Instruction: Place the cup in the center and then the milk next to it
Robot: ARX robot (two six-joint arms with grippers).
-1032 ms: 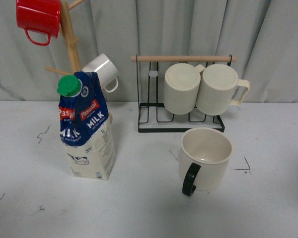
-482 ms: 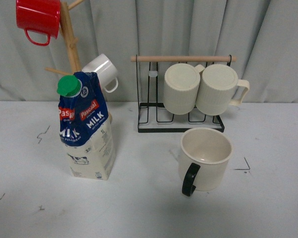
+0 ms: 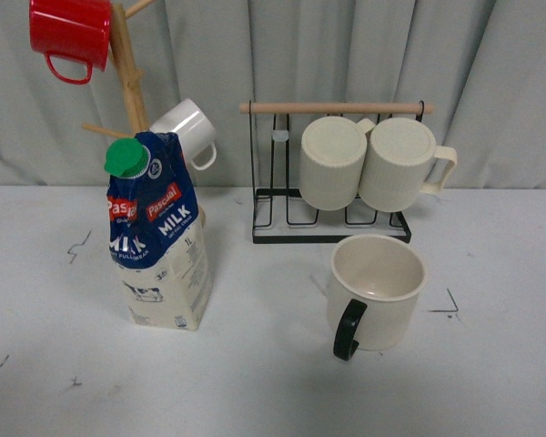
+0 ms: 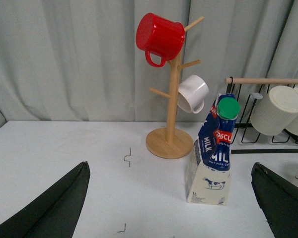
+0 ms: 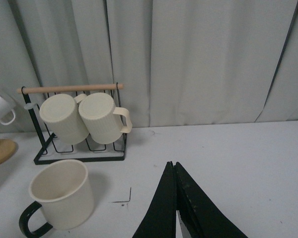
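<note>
Step 1 looks done: the right hand (image 5: 173, 168) is pressed together and empty, with the cup (image 5: 62, 196) ahead of it, apart. The left hand (image 4: 170, 166) is spread, with the milk (image 4: 213, 148) ahead. Next, the left hand likely needs to reach the milk.

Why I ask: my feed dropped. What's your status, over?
Left gripper open, empty; right gripper shut, empty. Cup upright, right of center, ungrasped; milk carton standing left. Mug rack behind cup, nothing between cup and carton.

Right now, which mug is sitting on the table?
The cream mug with the black handle. The red mug and white mug hang on the wooden tree, the ribbed mugs on the rack.
</note>
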